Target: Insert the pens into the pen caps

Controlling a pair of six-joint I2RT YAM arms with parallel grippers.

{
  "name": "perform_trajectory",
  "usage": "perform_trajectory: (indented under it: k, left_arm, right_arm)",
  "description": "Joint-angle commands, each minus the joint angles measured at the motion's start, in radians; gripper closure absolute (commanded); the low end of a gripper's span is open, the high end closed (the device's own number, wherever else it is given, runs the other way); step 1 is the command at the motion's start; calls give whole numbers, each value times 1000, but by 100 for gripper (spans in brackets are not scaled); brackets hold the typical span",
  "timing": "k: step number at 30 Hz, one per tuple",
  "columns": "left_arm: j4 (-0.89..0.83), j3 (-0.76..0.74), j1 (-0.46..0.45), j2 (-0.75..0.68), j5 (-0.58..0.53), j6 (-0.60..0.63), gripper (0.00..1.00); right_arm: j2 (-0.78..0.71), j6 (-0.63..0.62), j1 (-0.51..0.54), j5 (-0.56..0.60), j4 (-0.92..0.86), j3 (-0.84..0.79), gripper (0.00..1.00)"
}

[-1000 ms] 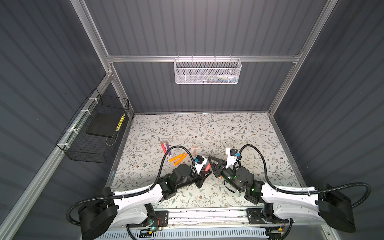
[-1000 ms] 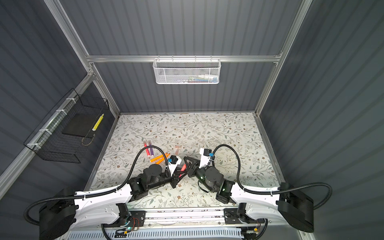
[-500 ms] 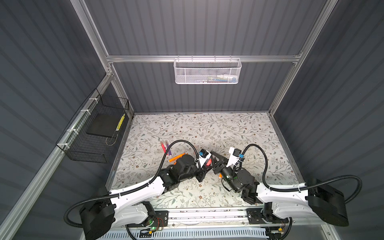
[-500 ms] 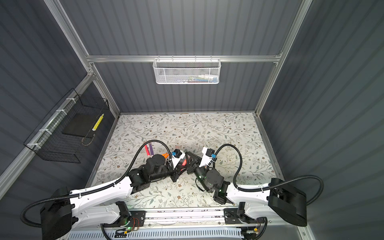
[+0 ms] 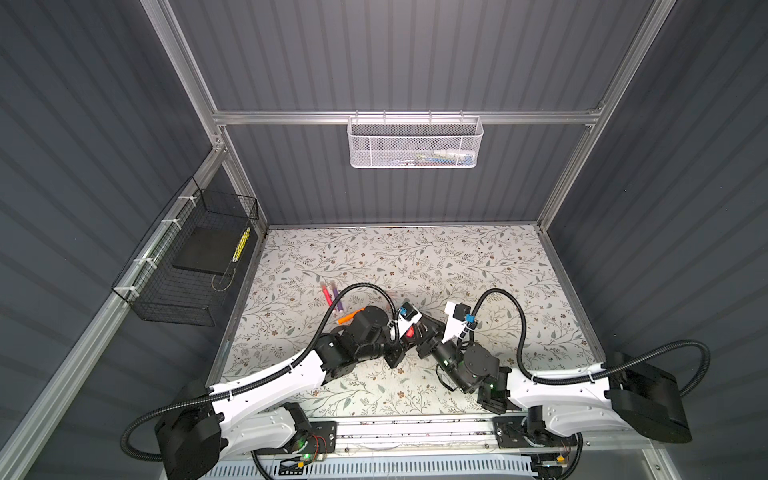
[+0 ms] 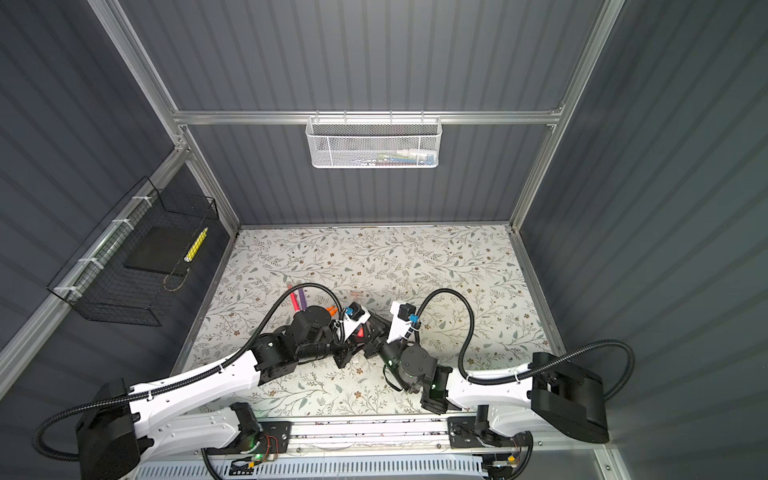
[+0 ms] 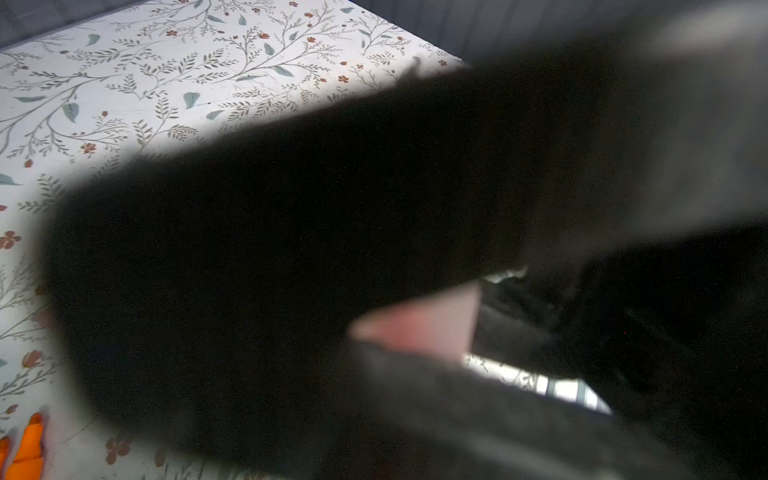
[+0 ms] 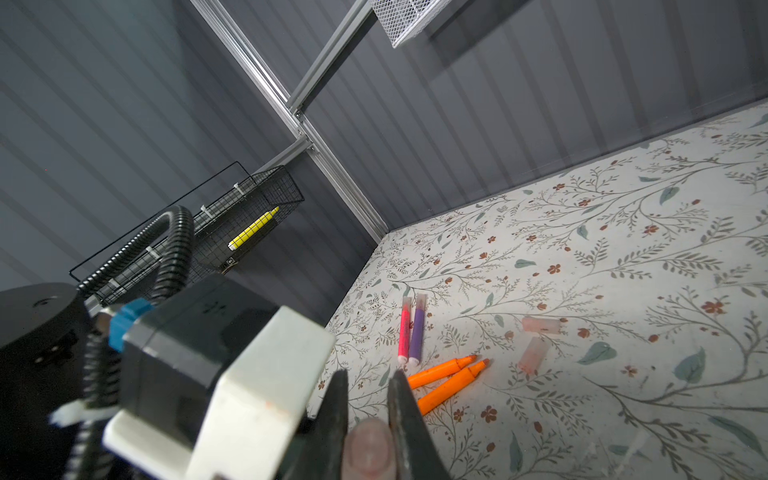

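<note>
**A:** Where's the work?

**B:** Mid-table, slightly toward 6 o'clock. The left gripper (image 5: 409,338) is clamped on a slim pink-red marker pen (image 5: 410,331), of which only a sliver of red shows in both top views. The right gripper (image 8: 369,399) has its dark fingers pinched on a stubby, pale pinkish translucent pen cap (image 8: 369,446).

**A:** What does the coming push turn on?

**B:** The held cap sits at about 3 o'clock from the left gripper, and the two tools are nose to nose. I judge the pen's long axis runs roughly 7-to-1. The left wrist view is a dark blur with a pale pink patch, so I can't tell whether the tip meets the mouth. Both arms are equally near.

**A:** What has changed since a second ago?

**B:** The left arm has reached toward 12 o'clock and the grippers have drawn together. The left forearm now covers most of the orange marker pens (image 8: 441,368), which lay plain then. The grips are unchanged.

**A:** And the rest?

**B:** At 10 o'clock from the grippers, a loose pink-red pen (image 8: 404,332) and a purple pen (image 8: 417,332) lie side by side, long axes about 11-to-5, and both seem already capped. Two loose pale caps (image 8: 539,325) lie near 12 o'clock. The orange tips are bare.
</note>
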Motion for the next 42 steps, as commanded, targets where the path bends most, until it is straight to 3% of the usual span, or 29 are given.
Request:
perform_trajectory:
  k: [1,10,24,29,37,42]
  left_arm:
    - [441,57,62,-42,-57,-104,100]
    - [563,-88,61,-52,-46,-156,100]
    - [557,-145,61,23,-63,-195,100]
    - [604,-171,62,79,-59,-209,49]
    - [651,-191,61,116,-39,-212,21]
    - [687,-216,61,116,-9,-214,9]
  right_arm:
    - [-9,3,125,-327,-147,-70,100]
    - [-165,64,60,-282,-145,-137,100]
    - [-143,236,-92,-231,-209,-173,100]
    - [-139,293,-126,-213,-249,-179,100]
    - [-103,357,-167,-177,-303,-195,100]
    - [-87,392,-215,-178,-366,-186,100]
